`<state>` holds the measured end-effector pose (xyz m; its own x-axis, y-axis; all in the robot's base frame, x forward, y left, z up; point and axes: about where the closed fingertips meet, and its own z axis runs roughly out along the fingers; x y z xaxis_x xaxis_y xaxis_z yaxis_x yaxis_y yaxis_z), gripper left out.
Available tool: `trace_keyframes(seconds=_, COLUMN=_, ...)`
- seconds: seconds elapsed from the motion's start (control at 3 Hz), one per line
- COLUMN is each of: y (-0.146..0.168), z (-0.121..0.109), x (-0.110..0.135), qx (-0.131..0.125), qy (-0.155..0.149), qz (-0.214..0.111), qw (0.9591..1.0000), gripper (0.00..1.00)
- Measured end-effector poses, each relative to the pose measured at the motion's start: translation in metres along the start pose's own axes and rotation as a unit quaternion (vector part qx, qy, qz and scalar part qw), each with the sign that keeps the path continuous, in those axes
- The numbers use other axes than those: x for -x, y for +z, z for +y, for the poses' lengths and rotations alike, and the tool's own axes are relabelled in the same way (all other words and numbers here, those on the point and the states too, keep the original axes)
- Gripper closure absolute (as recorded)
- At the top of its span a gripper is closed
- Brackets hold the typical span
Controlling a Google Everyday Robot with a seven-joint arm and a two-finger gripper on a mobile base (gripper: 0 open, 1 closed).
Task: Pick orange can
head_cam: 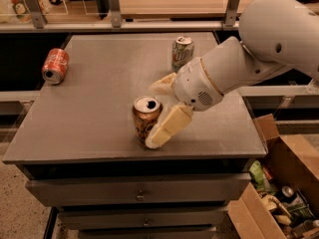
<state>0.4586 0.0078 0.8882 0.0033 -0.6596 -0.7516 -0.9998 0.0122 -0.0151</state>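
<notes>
Near the front edge of the grey table (75, 133), a little right of the middle: orange can (143, 117), upright, silver top with its open hole facing up. Around it, the gripper (154, 114), reaching in from the right on the end of the white arm (259, 49). Spread wide, not closed on anything. One pale finger (169, 126) slanting down across the can's front right side, tip low by the can's foot, seemingly touching it. Other finger (162, 83) behind the can and to its right, apart from it. Can between the two, standing on the table.

Far back on the table, beyond the arm's wrist: green-and-white can (182, 53), upright. At the left rear, well apart from the rest: red can (55, 66) on its side, top toward the camera. Below the tabletop, grey drawers (139, 195). On the floor at lower right, an open cardboard box (289, 158) with assorted clutter inside.
</notes>
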Motion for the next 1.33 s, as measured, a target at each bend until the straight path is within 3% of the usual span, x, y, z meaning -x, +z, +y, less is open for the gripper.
trace_keyframes(seconds=0.67, y=0.011, z=0.011, x=0.006, qx=0.020, qy=-0.008, qz=-0.018, qw=0.9996, gripper=0.65)
trace_keyframes(seconds=1.0, y=0.006, z=0.012, x=0.008, qx=0.016, qy=-0.010, qz=-0.020, qw=0.9996, gripper=0.87)
trace_keyframes(seconds=1.33, y=-0.007, z=0.005, x=0.016, qx=0.001, qy=-0.013, qz=-0.018, qw=0.9997, gripper=1.00)
